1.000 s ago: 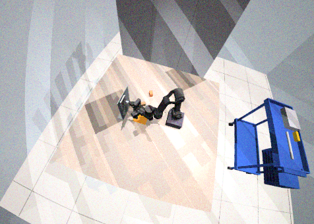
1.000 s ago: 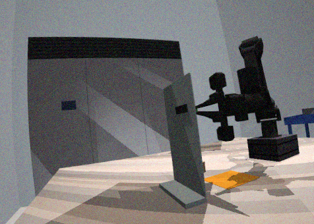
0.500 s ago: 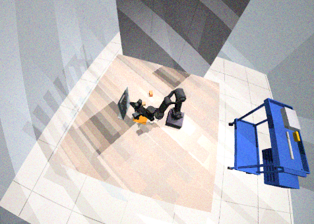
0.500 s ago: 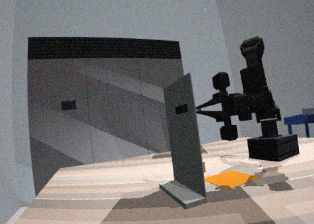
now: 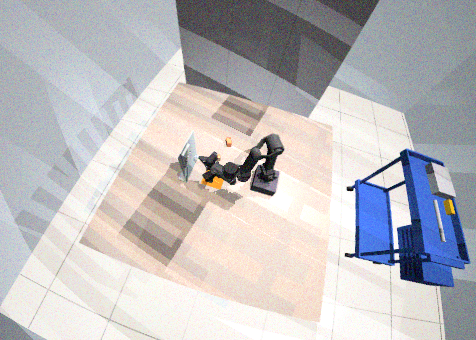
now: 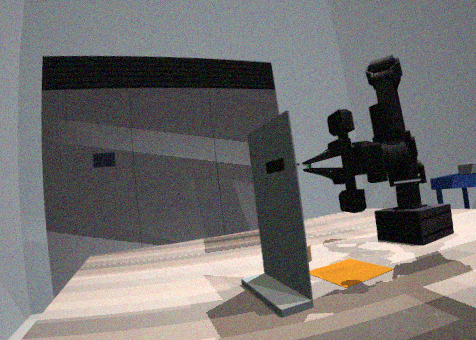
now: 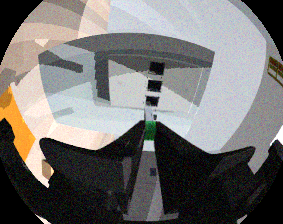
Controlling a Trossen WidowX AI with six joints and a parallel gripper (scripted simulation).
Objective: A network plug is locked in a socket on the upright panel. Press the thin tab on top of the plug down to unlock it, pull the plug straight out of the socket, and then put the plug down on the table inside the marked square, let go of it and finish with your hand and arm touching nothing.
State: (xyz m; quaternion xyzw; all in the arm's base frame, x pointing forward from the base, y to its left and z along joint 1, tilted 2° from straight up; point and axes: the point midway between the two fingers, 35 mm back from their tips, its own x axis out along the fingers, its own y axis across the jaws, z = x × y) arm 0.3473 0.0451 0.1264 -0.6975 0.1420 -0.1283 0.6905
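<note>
My gripper [image 5: 200, 158] [image 6: 304, 167] [image 7: 149, 125] is shut on the network plug, whose green body [image 6: 308, 166] [image 7: 150, 131] shows between the fingertips. The plug's pale front points at the upright grey panel [image 5: 188, 157] [image 6: 280, 222] [image 7: 127, 85]. In the exterior view a small gap shows between the plug's front and the panel, so the plug is out of the socket. In the wrist view a column of dark sockets [image 7: 154, 85] shows beyond the plug. The orange marked square [image 5: 213, 183] [image 6: 351, 272] [image 7: 14, 122] lies on the table, well below the gripper. The tab's state is too small to tell.
A small orange block [image 5: 228, 141] stands on the table beyond the arm. Another small orange thing [image 5: 218, 157] shows beside the gripper. The panel's foot [image 6: 277, 294] rests on the table. The arm's dark base [image 5: 264, 179] [image 6: 414, 224] stands behind the square. A blue cart [image 5: 374, 222] is off the table.
</note>
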